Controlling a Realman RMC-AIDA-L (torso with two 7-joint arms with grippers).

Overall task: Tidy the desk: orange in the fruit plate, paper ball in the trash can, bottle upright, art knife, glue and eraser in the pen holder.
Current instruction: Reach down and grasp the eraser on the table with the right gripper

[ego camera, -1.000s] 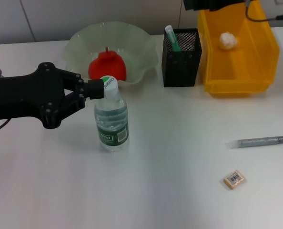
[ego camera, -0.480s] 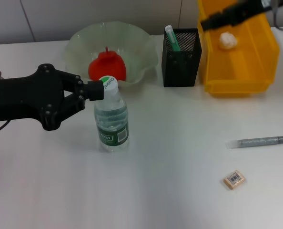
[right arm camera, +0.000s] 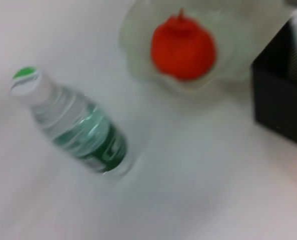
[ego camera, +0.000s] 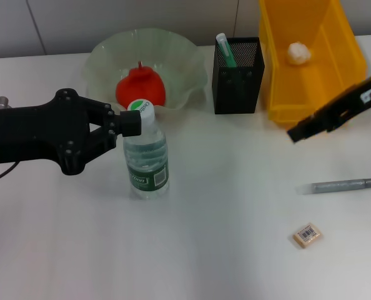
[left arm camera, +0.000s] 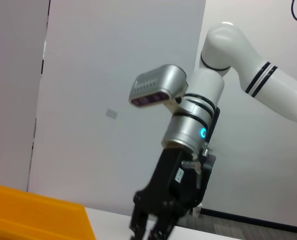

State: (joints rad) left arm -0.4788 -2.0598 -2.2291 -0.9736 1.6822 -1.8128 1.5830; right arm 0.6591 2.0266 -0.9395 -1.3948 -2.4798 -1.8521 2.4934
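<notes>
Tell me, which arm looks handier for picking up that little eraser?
The right one, probably: its hand hangs on the same side as the eraser, while the left hand is across the table beside the bottle.

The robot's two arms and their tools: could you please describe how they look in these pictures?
In the head view the left tool is matte black, chunky, with round pivot bolts. The right tool is black too, below a silver cylindrical wrist with black bands, a blue-lit ring and a grey camera box; its arm is glossy white with black stripes.

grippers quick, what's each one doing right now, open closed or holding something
Left gripper: jaws closed and empty, at the bottle's cap.
Right gripper: in front of the trash can; open or closed cannot be told, but holding nothing.
</notes>
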